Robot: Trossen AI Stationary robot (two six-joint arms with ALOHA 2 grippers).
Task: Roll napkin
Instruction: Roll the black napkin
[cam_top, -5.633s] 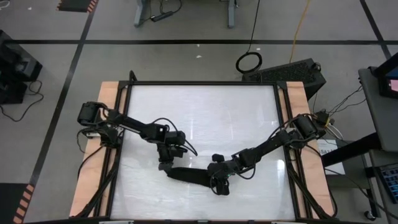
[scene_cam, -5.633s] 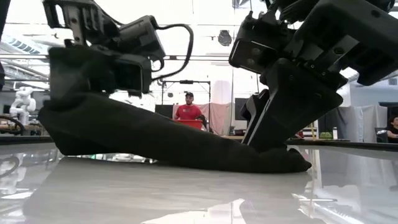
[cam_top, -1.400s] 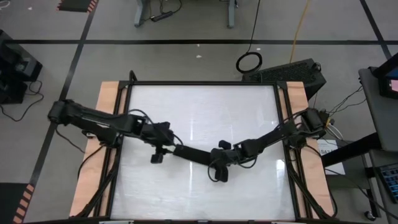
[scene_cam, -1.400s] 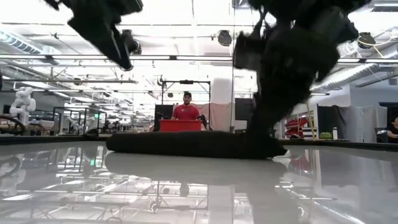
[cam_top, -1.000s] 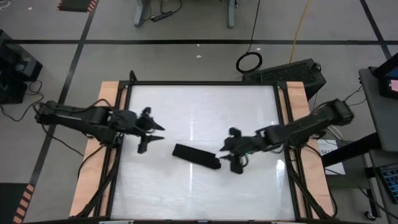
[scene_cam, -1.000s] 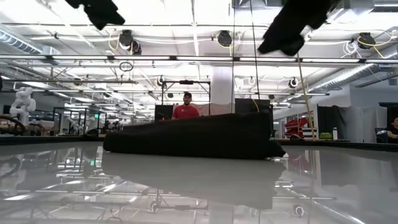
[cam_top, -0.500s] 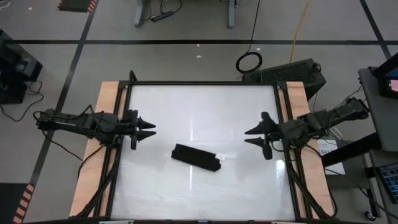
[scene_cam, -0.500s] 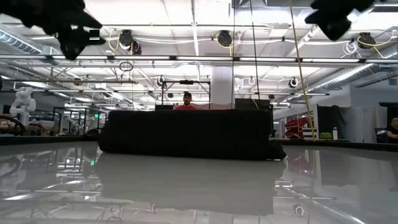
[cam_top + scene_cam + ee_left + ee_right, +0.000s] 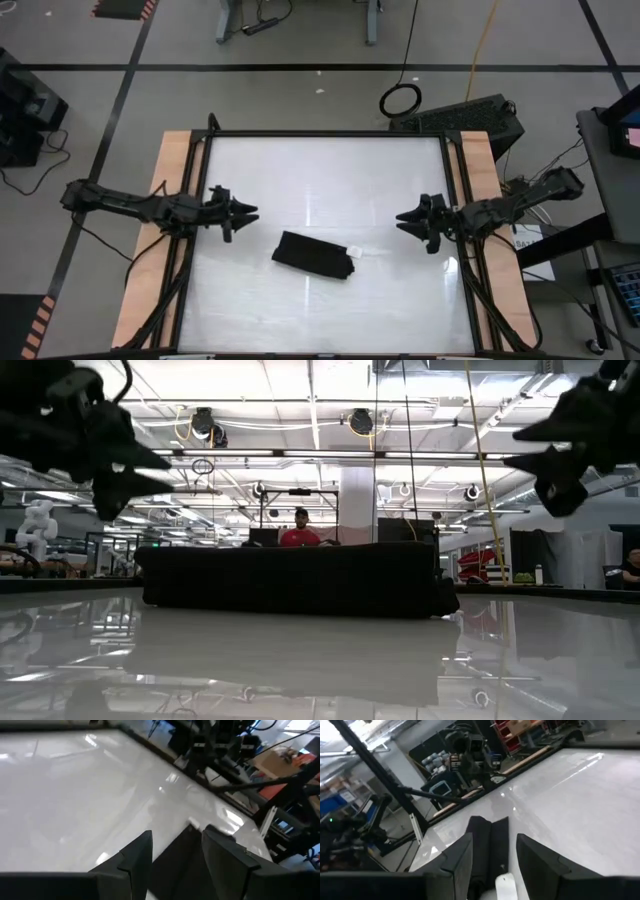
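Note:
The black napkin lies in a loose, flattened roll on the white table, a little near of centre, with its small white tag at its right end. It also shows in the low view, the left wrist view and the right wrist view. My left gripper is open and empty, left of the napkin near the table's left edge. My right gripper is open and empty, right of the napkin near the right edge. Both hover above the table and point inward toward the napkin.
The white table has a dark frame and wooden side rails. Free room lies far and near of the napkin. A person in red stands far behind the table in the room.
My right gripper has drawn back from the napkin toward the table's right edge. My left gripper has stayed to the left of the napkin and risen higher. The napkin, left alone, has slackened: its roll has spread wider and flatter on the table.

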